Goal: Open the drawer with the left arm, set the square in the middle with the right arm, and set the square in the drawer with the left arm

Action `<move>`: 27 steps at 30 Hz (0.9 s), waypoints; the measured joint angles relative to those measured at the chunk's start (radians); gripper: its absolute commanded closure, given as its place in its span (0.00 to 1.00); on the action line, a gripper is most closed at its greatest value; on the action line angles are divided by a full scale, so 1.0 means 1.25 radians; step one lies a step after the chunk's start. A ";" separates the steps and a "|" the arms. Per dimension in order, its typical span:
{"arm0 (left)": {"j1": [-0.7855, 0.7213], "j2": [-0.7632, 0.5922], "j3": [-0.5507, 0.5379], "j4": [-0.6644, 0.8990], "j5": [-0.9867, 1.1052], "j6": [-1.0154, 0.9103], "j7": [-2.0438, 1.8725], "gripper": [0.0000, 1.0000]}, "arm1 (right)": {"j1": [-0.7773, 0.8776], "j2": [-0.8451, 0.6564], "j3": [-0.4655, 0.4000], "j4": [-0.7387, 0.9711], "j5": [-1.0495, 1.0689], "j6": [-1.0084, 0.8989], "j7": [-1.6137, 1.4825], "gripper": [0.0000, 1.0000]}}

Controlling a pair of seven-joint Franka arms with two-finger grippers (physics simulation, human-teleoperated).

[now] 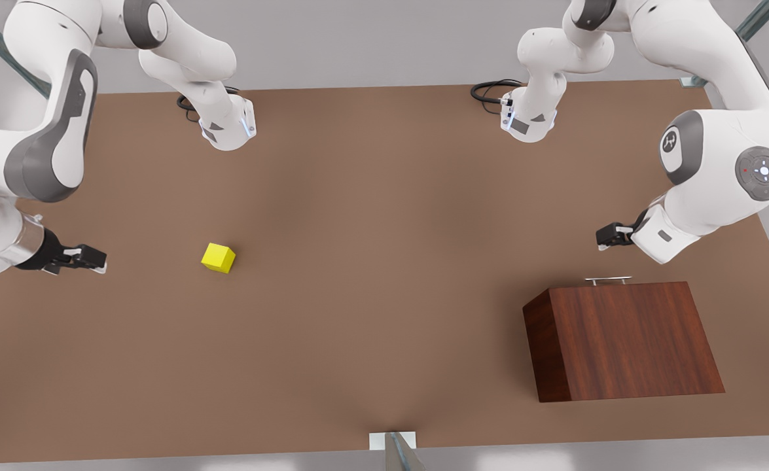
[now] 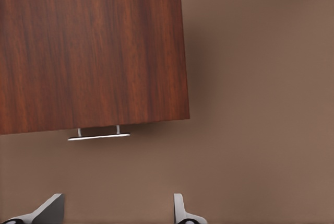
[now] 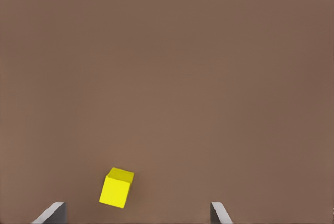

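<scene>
The small yellow cube lies on the table, well apart from the cabinet; its drawer is closed. The left gripper hangs near the handle, fingers spread; the right gripper is near the cube, released.

One square; one cabinet; two arms

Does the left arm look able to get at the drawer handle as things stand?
Probably yes. The left claw is open and hangs just beyond the handle, and only bare table lies between them.
</scene>
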 measured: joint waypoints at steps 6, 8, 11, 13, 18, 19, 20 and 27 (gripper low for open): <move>0.004 -0.182 0.006 -0.368 0.002 0.291 -0.563 0.00 | 0.013 -0.021 0.005 -0.082 0.001 0.008 -0.002 0.00; 0.005 -0.219 0.006 -0.499 0.002 0.445 -0.719 0.00 | 0.017 -0.098 0.016 -0.270 0.000 0.154 0.000 0.00; 0.007 -0.238 0.010 -0.642 0.001 0.618 -0.825 0.00 | 0.051 -0.162 0.039 -0.424 0.006 0.227 0.106 0.00; 0.013 -0.221 0.010 -0.666 0.000 0.677 -0.876 0.00 | 0.058 -0.172 0.039 -0.495 0.008 0.230 0.197 0.00; 0.032 -0.185 0.020 -0.695 -0.008 0.787 -1.036 0.00 | 0.058 -0.059 0.035 -0.594 0.047 0.324 0.321 0.00; 0.029 -0.186 0.034 -0.728 -0.011 0.832 -1.037 0.00 | 0.056 -0.029 0.033 -0.593 0.055 0.324 0.326 0.00; 0.043 -0.186 0.035 -0.753 -0.013 0.863 -1.037 0.00 | 0.056 -0.015 0.033 -0.594 0.092 0.324 0.351 0.00; 0.038 -0.147 0.036 -0.759 -0.022 0.883 -1.037 0.00 | 0.069 0.032 0.012 -0.680 0.179 0.446 0.347 0.00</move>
